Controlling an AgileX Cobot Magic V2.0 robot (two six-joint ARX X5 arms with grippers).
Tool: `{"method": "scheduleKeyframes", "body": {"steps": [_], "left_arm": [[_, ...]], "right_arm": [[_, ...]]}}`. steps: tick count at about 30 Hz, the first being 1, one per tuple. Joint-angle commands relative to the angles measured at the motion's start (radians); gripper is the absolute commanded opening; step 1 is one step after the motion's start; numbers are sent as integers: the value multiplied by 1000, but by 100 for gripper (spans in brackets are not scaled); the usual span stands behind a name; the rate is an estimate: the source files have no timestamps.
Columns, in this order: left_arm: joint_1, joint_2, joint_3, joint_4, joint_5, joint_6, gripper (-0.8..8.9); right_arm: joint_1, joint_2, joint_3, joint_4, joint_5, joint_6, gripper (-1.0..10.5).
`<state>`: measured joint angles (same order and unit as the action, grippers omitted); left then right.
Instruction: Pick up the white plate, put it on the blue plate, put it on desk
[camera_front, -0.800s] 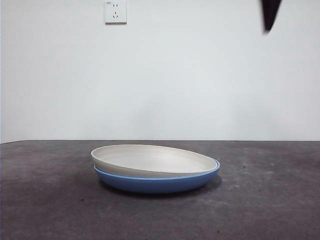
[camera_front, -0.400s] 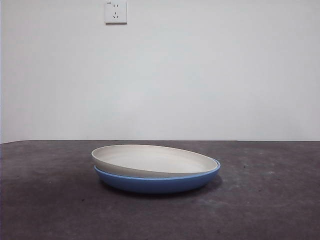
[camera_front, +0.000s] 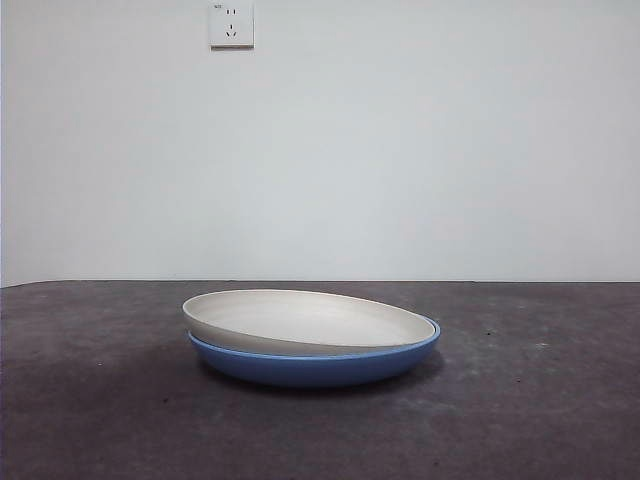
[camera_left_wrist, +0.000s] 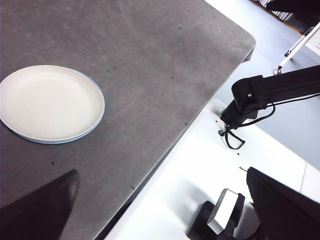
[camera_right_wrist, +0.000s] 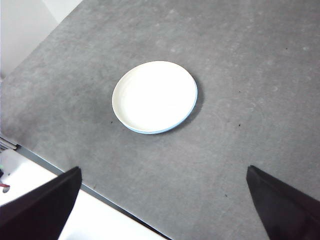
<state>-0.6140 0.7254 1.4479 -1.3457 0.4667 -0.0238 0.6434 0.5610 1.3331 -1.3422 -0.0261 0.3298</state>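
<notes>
Well below and ahead of the right claw (camera_right_wrist: 162, 200) lies the white plate (camera_right_wrist: 152, 95), nested in the blue plate (camera_right_wrist: 192, 107), of which only a thin rim shows around one side. Both sit on the surface (camera_right_wrist: 240, 60), well apart from either claw. The right claw hangs high, its jaws spread wide and holding nothing, and the stack lies almost straight ahead between them. The left claw (camera_left_wrist: 165, 200) is also wide open and empty, but it hangs out past the surface's edge, with the stack off to one side of its jaws, so the right one looks better placed for a reach.

From the front, the white plate (camera_front: 300, 318) sits tilted in the blue plate (camera_front: 320, 368), one rim raised clear and the other sunk nearly level with the blue rim. Being round, the plates have no long axis; the raised rim seems the easiest place to pinch.

Nothing on the surface stands between either claw and the stack. A wall socket (camera_front: 231, 23) is on the wall behind. The stacking step looks done; what remains, I judge, is little or nothing.
</notes>
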Motion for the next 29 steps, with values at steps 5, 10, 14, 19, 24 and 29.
{"method": "scheduleKeyframes", "body": {"steps": [5, 10, 14, 19, 24, 29], "left_arm": [[-8, 6, 14, 6, -3, -11, 588], [-8, 6, 14, 6, -3, 6, 28], [-8, 6, 14, 7, -3, 6, 16], [-8, 6, 14, 7, -3, 4, 20], [-8, 6, 14, 7, -3, 4, 20], [-5, 6, 13, 3, -3, 4, 20]], "right_arm": [[9, -1, 8, -71, -3, -23, 604], [9, -1, 8, -71, 1, -23, 11], [9, -1, 8, -71, 8, -24, 28], [9, -2, 8, -71, 8, -24, 28], [9, -1, 8, -71, 8, -24, 28], [9, -1, 8, -71, 8, -24, 28]]}}
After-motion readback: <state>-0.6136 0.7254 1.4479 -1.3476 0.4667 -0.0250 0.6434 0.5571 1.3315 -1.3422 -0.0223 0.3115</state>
